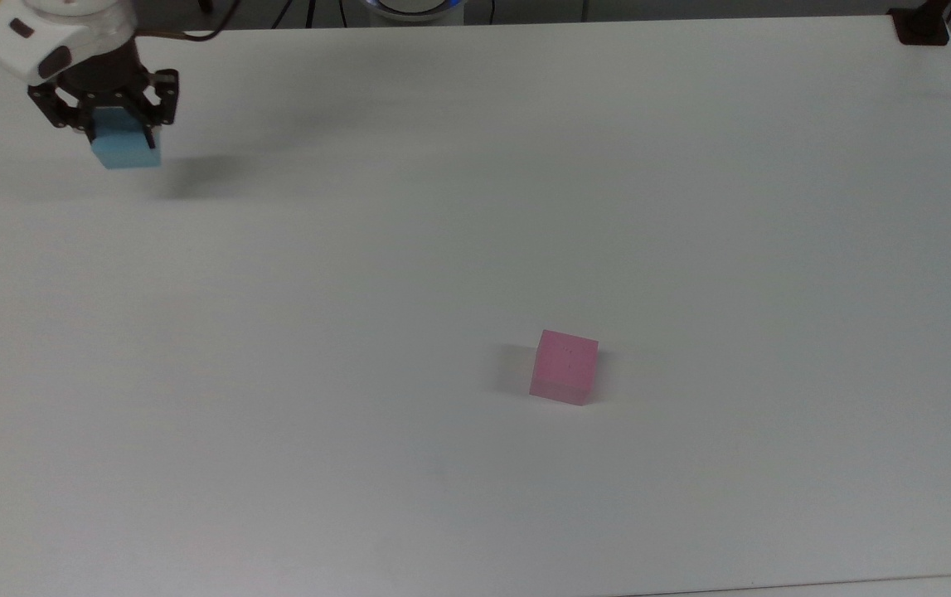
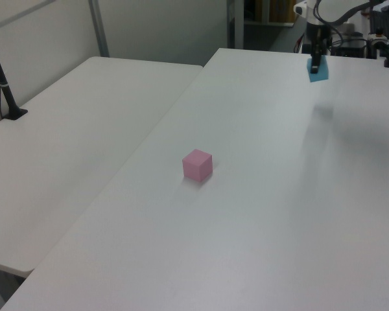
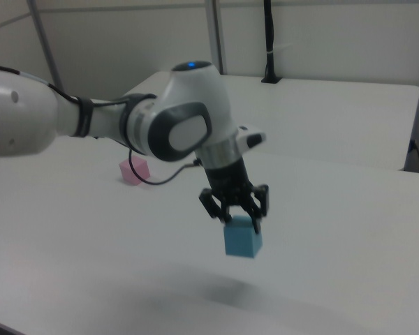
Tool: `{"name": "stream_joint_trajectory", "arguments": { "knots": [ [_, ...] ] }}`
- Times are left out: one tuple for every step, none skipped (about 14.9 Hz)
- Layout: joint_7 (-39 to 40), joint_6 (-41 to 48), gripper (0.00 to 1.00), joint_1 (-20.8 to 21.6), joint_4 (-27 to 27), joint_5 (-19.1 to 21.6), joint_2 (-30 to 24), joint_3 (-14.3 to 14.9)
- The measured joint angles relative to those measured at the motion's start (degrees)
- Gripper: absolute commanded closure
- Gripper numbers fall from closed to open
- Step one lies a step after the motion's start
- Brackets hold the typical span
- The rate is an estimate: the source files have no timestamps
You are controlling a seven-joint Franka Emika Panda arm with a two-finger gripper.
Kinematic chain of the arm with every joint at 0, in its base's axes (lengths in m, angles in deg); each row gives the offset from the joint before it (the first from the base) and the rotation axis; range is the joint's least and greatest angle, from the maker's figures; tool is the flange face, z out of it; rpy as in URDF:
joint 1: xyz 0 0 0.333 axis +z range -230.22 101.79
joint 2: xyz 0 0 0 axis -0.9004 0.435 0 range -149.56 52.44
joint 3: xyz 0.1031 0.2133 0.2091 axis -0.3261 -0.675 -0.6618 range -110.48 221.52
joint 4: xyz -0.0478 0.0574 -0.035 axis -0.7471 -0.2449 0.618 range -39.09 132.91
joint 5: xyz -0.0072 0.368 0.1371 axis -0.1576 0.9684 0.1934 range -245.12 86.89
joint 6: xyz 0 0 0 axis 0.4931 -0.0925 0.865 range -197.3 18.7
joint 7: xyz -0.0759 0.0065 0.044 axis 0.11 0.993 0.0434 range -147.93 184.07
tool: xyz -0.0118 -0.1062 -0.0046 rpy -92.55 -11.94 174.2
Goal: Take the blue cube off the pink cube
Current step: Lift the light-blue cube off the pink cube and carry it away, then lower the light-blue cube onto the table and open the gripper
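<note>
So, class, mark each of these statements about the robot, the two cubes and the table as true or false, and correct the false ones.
1. The gripper is shut on the blue cube. True.
2. The blue cube rests on the pink cube. False: it hangs in the air, far from the pink cube.
3. The pink cube sits on the white table. True.
4. In the top view, the blue cube is near the lower right corner. False: it is near the upper left corner.
5. A second blue cube lies beside the pink cube. False: the pink cube stands alone.

There are 2 cubes: 1 blue cube [image 1: 125,149] and 1 pink cube [image 1: 564,366]. There is 1 gripper [image 1: 107,118] and 2 white tables [image 2: 292,194].
</note>
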Motion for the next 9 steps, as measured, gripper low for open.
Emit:
{"name": "stream_joint_trajectory", "arguments": {
  "knots": [
    [1.46,-0.41,0.82,0.03,0.46,0.02,0.45,1.18],
    [2.73,-1.65,0.82,0.1,0.9,0.02,1.12,2.26],
    [4.26,-3.91,0.82,0.19,1.45,0.02,2.03,3.39],
    [5.83,-6.59,0.82,0.25,2.02,0.02,3.04,4.58],
    [7.42,-9.09,0.82,0.28,2.53,0.02,4.07,5.87],
    [9.1,-11.0,0.77,0.27,2.82,0.07,5.05,7.16],
    [11.15,-13.15,0.69,0.16,2.98,1.09,6.35,8.78],
    [11.96,-14.11,0.6,0.12,3.02,1.97,7.04,9.44],
    [12.43,-14.8,0.47,0.08,3.06,2.6,7.74,9.79]
  ]
}}
